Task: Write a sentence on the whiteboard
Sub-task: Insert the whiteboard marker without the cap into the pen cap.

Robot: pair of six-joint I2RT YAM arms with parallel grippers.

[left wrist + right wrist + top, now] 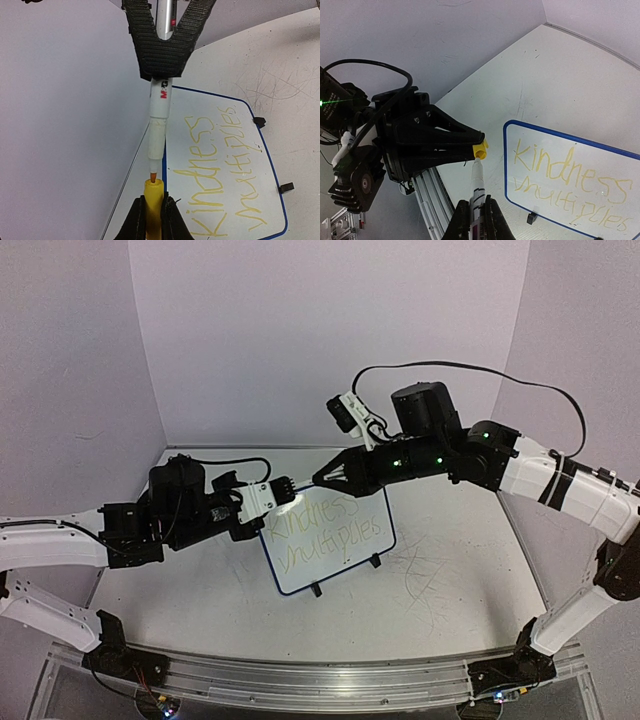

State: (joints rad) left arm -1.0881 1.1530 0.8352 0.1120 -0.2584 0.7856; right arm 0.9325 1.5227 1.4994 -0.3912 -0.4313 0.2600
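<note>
The whiteboard (335, 575) stands tilted on the table between the arms, also in the left wrist view (200, 107) and the right wrist view (620, 167). The sentence (325, 530) in yellow-green letters reads "Kindness multiplies" (215, 170) (560, 170). My left gripper (154, 201) is shut on a yellow marker cap (154, 192). My right gripper (478, 206) is shut on the white marker (478, 182). The marker's orange tip (153, 176) sits at the mouth of the cap (480, 149). Both grippers meet just above the board's upper-left corner (300, 490).
The tabletop (440, 570) to the right of the board is scuffed with grey scribbles. Black stand feet (316, 590) stick out at the board's lower edge. An aluminium rail (300, 680) runs along the near edge. Purple walls close in the back and sides.
</note>
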